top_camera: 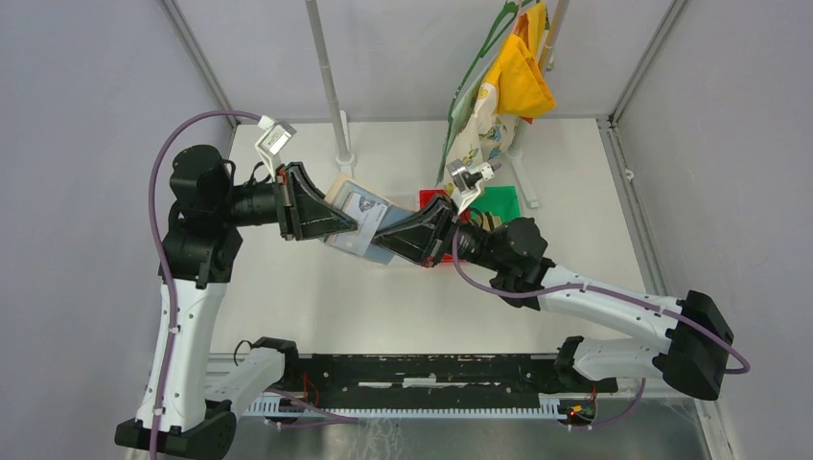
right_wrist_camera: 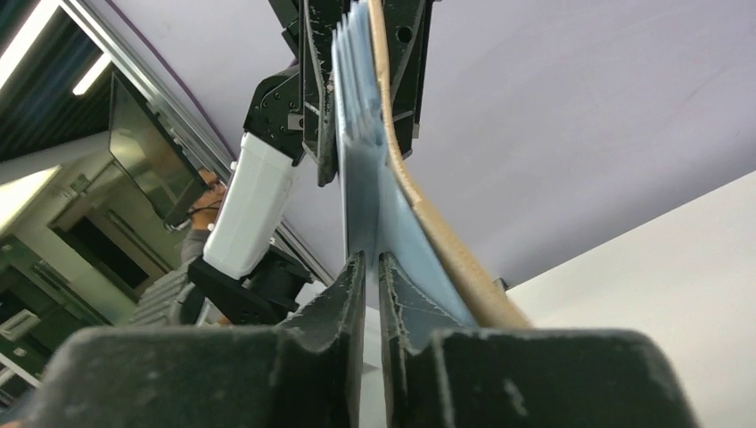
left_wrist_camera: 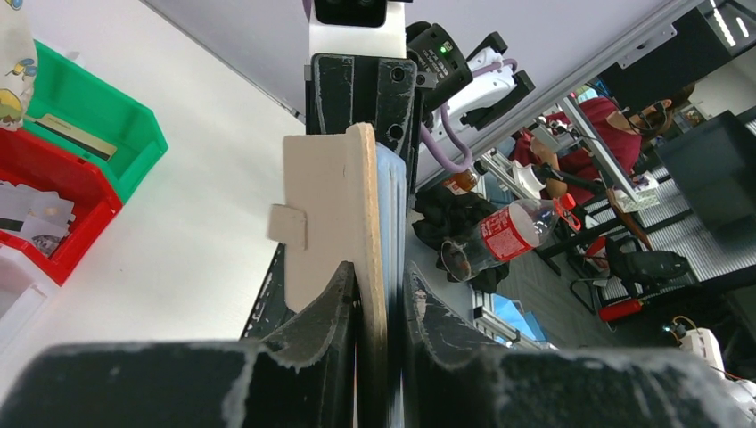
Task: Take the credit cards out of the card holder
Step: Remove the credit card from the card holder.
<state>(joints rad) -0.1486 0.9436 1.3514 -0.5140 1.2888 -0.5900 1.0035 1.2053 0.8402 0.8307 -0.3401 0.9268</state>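
The tan card holder (top_camera: 347, 195) is held up off the table between the two arms. My left gripper (left_wrist_camera: 379, 272) is shut on its tan cover (left_wrist_camera: 334, 205), whose strap tab (left_wrist_camera: 287, 226) sticks out to the left, with the pale blue-grey panel (left_wrist_camera: 390, 205) behind. A grey-white credit card (top_camera: 367, 204) shows in the open holder. My right gripper (right_wrist_camera: 372, 259) reaches in from the opposite side. It is slightly open at the holder's fanned leaves, with nothing gripped yet. Both grippers (top_camera: 364, 230) meet at the holder.
A red bin (left_wrist_camera: 53, 214) holding small pale items and a green bin (left_wrist_camera: 98, 116) stand on the white table behind the right arm, with a white bin (left_wrist_camera: 13, 294) beside them. Patterned and yellow cloths (top_camera: 508, 77) hang from a rack at the back. An upright pole (top_camera: 331, 96) stands behind the holder.
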